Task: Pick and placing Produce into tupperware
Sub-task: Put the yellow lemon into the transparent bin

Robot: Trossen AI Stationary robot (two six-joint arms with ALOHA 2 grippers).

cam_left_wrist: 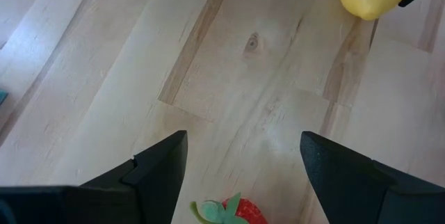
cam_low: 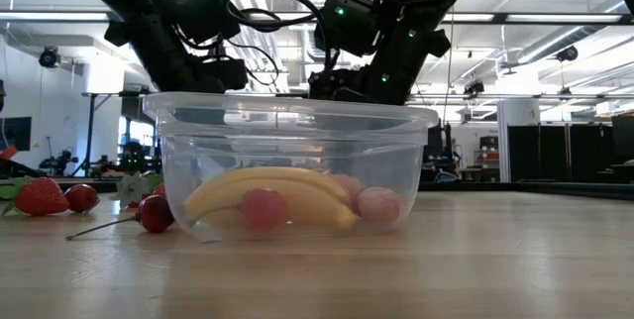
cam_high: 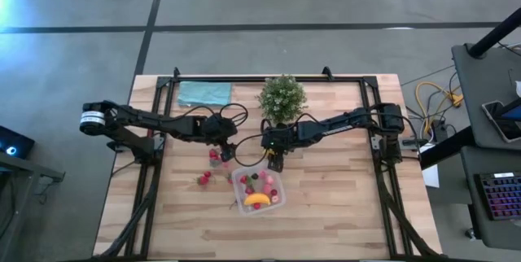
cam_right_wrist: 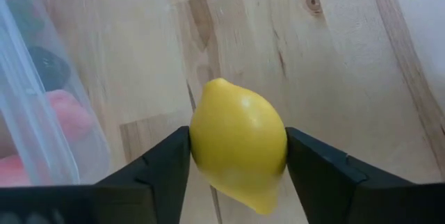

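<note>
- Your right hand (cam_right_wrist: 238, 156) has its two dark, matte fingers clamped on the lemon (cam_right_wrist: 238, 153), one pressing each flank; the fruit is smooth, glossy yellow, oval with a blunt nipple at the end.
- In the high view that right hand (cam_high: 276, 161) sits just beyond the far rim of the tupperware (cam_high: 238, 176), near the middle of the table (cam_high: 342, 205).
- The tupperware is clear, thin-walled plastic, roughly square with rounded corners and a rolled lip; the low view shows its sides curving in toward the base (cam_low: 178, 121).
- Inside it you have a curved yellow banana (cam_low: 267, 188) lying along the bottom, with small round pink pieces (cam_low: 264, 207) touching it, and from above red and dark berries as well.
- Your left hand (cam_left_wrist: 243, 165) has its fingers spread apart with nothing between them, pointing down at bare wood; a red strawberry (cam_left_wrist: 242, 212) with a green leafy cap lies just beneath.
- In the high view the left hand (cam_high: 225, 150) hangs over loose red fruits (cam_high: 203, 178) that lie on the table left of the container.
- The table is pale butcher-block, narrow planks with visible grain and a few knots.
- A bushy green potted plant (cam_high: 282, 96) and a flat teal cloth (cam_high: 204, 93) rest along the far edge.
</note>
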